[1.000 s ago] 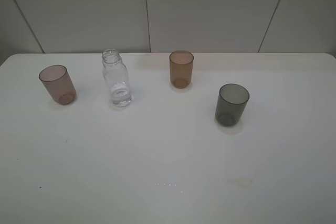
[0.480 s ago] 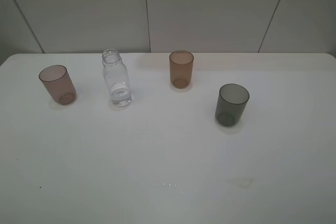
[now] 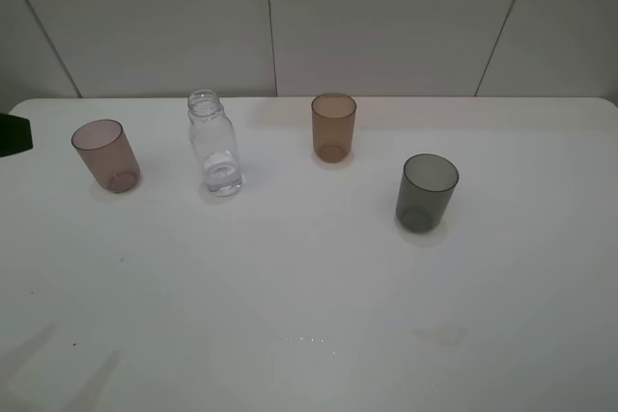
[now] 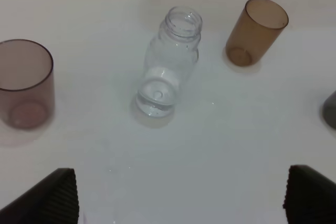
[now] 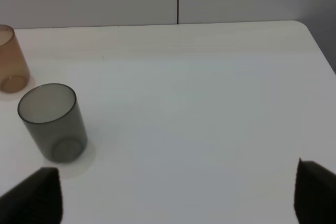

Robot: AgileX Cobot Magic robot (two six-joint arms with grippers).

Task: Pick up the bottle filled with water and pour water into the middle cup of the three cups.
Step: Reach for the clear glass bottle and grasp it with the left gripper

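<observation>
Tumblers of translucent plastic, three in all, stand upright and well apart on the white table (image 3: 309,287). A straight-sided pinkish-brown tumbler (image 3: 106,154) is at the left of the high view. A straight-sided amber-brown tumbler (image 3: 333,127) is in the middle, nearest the grey panelled wall (image 3: 386,16). A straight-sided dark grey tumbler (image 3: 426,192) is to the right and closer to the camera.

The small clear plastic bottle (image 3: 214,147), capless with a threaded neck and rounded shoulders, stands upright between the pinkish-brown tumbler and the amber-brown tumbler. It is somewhat nearer the former and touches neither. Clear liquid shows in its lower part.

The left gripper (image 4: 178,192) is spread wide and holds nothing. Its two dark ribbed fingertips (image 4: 55,198) are set far apart, and the bottle lies ahead of the gap. Only bare tabletop lies between the fingertips and the bottle. The pinkish-brown tumbler and the amber-brown tumbler flank the bottle at a distance.

The right gripper (image 5: 176,192) is likewise spread and holds nothing, with the dark grey tumbler ahead of one fingertip and the amber-brown tumbler beyond it.

A dark shape (image 3: 12,134) shows at the left edge of the high view, with too little in view to identify it.
</observation>
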